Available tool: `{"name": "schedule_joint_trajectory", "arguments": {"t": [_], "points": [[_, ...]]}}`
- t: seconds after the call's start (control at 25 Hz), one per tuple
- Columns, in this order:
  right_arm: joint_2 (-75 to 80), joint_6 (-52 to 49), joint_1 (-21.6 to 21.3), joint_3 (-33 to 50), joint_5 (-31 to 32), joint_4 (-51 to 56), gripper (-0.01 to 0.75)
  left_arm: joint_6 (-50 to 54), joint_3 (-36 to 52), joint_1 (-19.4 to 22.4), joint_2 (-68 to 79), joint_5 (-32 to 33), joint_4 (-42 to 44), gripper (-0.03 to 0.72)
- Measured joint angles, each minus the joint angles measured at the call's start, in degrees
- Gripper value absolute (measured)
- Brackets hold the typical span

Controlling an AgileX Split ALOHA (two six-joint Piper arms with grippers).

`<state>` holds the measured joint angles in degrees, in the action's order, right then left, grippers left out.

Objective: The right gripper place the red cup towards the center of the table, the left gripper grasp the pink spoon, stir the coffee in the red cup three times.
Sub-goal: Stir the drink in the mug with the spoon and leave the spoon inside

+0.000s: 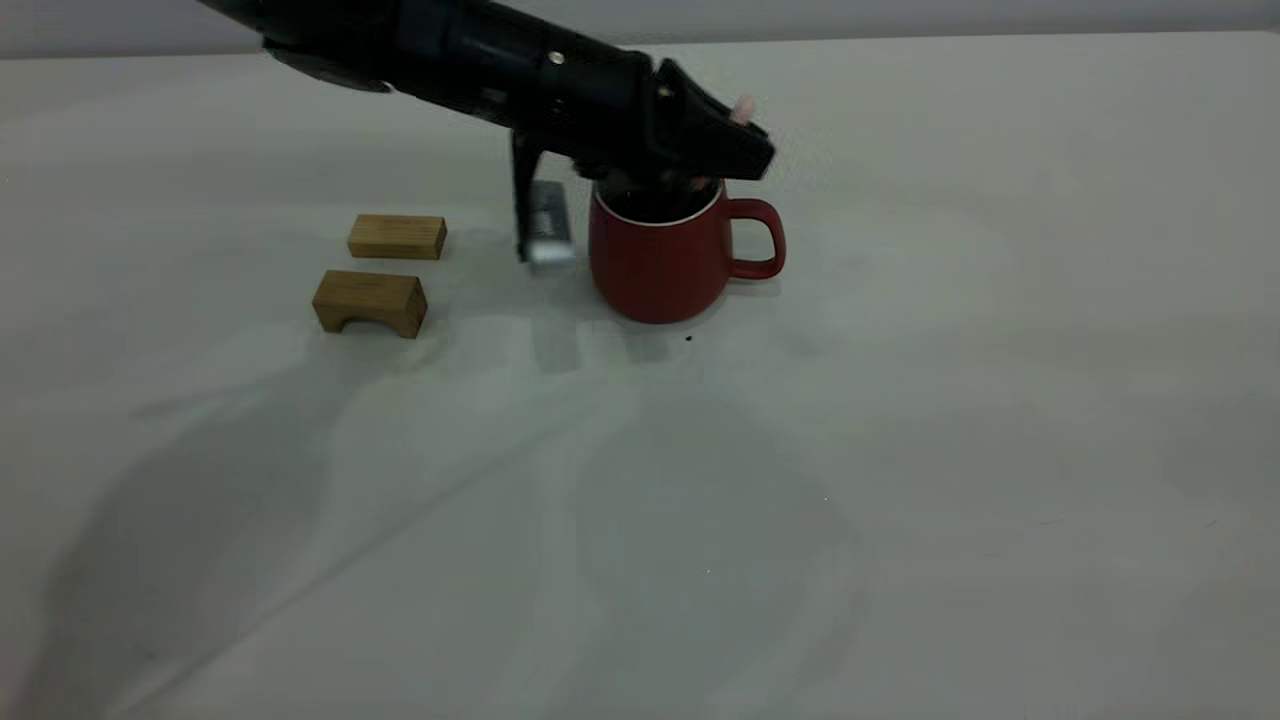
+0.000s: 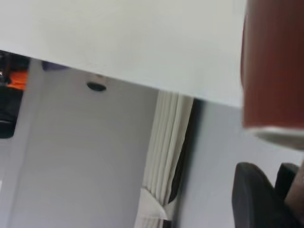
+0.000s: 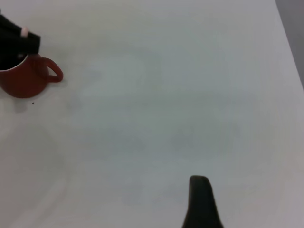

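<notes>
Nearest, bare table (image 1: 700, 560). Beyond, red cup (image 1: 660, 262) upright, handle pointing away from the arm, dark coffee (image 1: 655, 205) inside. Directly above its rim, left gripper (image 1: 715, 150) pinching the pink spoon (image 1: 742, 108), handle tip poking out on top. Left of that gripper, two wooden blocks (image 1: 380, 275). Right gripper (image 3: 199, 202) well apart; spread open.

Two small wooden blocks lie near each other but apart on the worktop. The farther block (image 1: 397, 237) is a plain flat rectangle. The nearer block (image 1: 370, 302) has a shallow notch cut into its underside, like a low bridge. A tiny dark speck (image 1: 688, 339) marks the surface.
</notes>
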<state>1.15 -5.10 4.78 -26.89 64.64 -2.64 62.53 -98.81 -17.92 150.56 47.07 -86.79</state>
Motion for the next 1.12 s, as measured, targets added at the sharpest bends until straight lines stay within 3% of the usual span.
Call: {"name": "schedule_joint_trajectory", "arguments": {"t": [0.24, 0.44, 0.64, 1.0, 1.12], "points": [[0.0, 0.0, 0.0, 0.0, 0.0, 0.0, 0.584, 2.8, -0.3, 2.5, -1.0, -2.4, 0.4, 0.133], [0.0, 0.0, 0.0, 0.0, 0.0, 0.0, 0.584, -4.0, -0.5, 0.8, -1.0, -6.8, -6.2, 0.133], [0.0, 0.0, 0.0, 0.0, 0.0, 0.0, 0.584, -5.9, -0.5, -0.9, -1.0, -5.6, -7.8, 0.133], [0.0, 0.0, 0.0, 0.0, 0.0, 0.0, 0.584, -5.9, -0.5, -0.4, -1.0, -0.5, 2.5, 0.133], [0.0, 0.0, 0.0, 0.0, 0.0, 0.0, 0.584, -6.0, -0.5, -0.2, -1.5, 0.2, 7.8, 0.191]]}}
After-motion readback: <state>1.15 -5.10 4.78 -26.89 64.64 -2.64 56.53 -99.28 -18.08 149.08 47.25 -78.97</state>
